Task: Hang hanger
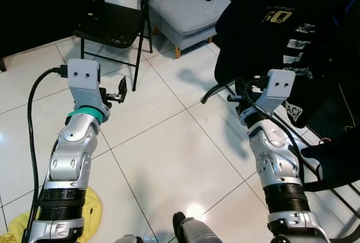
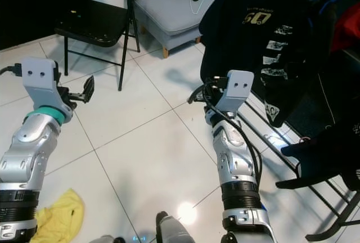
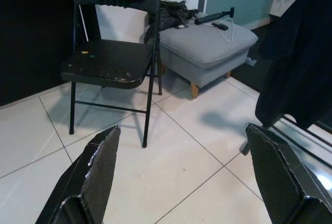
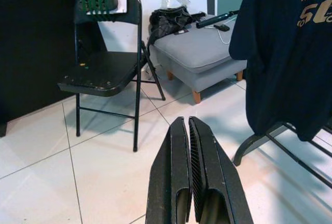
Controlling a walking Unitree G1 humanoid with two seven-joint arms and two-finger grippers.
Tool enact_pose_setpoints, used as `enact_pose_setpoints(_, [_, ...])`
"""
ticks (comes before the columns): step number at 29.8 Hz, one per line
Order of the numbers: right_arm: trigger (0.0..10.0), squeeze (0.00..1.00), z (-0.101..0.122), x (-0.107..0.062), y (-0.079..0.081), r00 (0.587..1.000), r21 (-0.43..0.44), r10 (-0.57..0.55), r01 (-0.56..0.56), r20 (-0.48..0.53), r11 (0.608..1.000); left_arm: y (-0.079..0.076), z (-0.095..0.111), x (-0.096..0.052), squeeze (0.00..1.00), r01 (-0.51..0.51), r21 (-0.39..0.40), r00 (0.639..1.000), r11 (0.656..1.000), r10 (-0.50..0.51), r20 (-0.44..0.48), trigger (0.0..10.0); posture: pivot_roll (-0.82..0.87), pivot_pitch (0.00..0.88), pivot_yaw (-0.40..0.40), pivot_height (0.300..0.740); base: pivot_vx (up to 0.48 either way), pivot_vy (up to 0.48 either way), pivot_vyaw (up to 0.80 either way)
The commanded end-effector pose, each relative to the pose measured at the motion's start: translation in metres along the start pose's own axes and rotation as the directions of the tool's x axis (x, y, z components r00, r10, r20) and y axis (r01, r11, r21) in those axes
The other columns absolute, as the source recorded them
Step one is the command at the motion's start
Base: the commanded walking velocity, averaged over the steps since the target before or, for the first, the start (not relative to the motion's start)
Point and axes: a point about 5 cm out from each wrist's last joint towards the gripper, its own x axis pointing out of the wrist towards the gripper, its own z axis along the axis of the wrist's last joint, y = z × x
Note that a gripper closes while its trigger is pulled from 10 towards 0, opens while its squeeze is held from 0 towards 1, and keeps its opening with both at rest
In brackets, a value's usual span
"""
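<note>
With the left hand (image 3: 181,182) spread wide and the right hand (image 4: 189,177) pressed together, both empty above the floor, first find a hanger.

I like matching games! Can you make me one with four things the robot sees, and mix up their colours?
Things:
1. chair
2. stool
3. cloth
4. floor

Colours:
A. yellow
B. white
C. black
D. grey

Pairs: 1-C, 2-D, 3-A, 4-B.
</note>
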Motion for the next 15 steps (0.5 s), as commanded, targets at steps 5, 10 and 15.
enact_pose_setpoints(5, [10.0,0.0,-0.002,0.0,-0.007,1.0,-0.015,-0.018,0.018,-0.003,1.0,-0.004,-0.008,0.001,0.0,0.017,0.008,0.999,1.0,-0.017,-0.027,10.0,-0.01,0.071,-0.013,0.74,0.0,0.0,0.0])
enact_pose_setpoints(10, [10.0,0.0,0.005,0.002,-0.013,0.999,-0.044,-0.03,0.031,0.025,0.999,0.0,0.0,0.004,0.0,0.006,0.012,1.0,1.0,-0.006,-0.003,10.0,-0.01,0.067,-0.018,0.74,0.0,0.0,0.0])
enact_pose_setpoints(15, [10.0,0.0,0.018,-0.002,-0.011,0.997,-0.102,0.016,-0.007,0.08,0.995,0.009,0.004,-0.006,0.0,-0.006,0.019,1.0,1.0,0.006,0.018,10.0,0.01,0.062,-0.013,0.74,0.0,0.0,0.0])
